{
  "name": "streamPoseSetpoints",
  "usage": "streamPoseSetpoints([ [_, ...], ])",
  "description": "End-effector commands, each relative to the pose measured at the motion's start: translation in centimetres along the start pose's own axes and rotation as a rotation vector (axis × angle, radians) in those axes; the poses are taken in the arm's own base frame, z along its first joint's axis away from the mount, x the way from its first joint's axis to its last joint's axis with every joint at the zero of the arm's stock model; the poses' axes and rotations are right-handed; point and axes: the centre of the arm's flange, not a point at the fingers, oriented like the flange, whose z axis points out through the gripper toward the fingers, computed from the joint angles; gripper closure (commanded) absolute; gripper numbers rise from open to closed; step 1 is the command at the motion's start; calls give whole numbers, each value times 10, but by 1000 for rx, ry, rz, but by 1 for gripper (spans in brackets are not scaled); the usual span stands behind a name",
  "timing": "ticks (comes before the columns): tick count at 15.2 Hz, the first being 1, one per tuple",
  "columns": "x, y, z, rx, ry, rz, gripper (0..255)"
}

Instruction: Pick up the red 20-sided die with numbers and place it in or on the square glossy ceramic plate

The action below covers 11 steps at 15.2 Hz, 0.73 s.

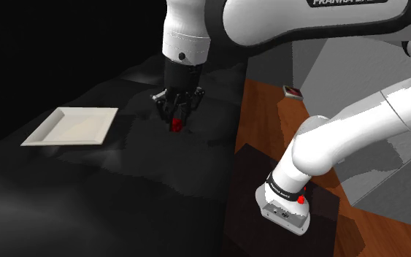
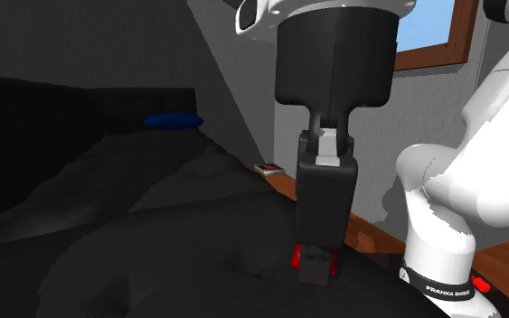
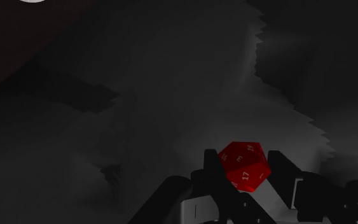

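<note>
Red 20-sided die (image 3: 244, 167) in claw's (image 1: 176, 115) grasp at dark surface (image 1: 123, 190); white sq plate (image 1: 71, 125) well apart

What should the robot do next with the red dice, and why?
Probably lift straight up a little. The gripper seems to clasp the die on both sides, the die looks low on the dark surface, and the plate lies apart from it.

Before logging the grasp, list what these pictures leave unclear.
The red die: second exterior view, mostly hidden behind the end effector.
Die's numbers: shoulder view, too small to read.
Die's underside: wrist view, too dim to tell whether it rests on the dark surface.
</note>
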Motion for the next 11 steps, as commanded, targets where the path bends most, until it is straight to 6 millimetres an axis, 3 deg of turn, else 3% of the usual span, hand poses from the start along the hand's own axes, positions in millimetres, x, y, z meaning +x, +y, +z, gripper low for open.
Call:
streamPoseSetpoints([
  [1, 0, 0, -12, 0, 0, 0, 255],
  [3, 0, 0, -18, 0, 0, 0, 255],
  [11, 85, -63, -18, 0, 0, 0, 255],
])
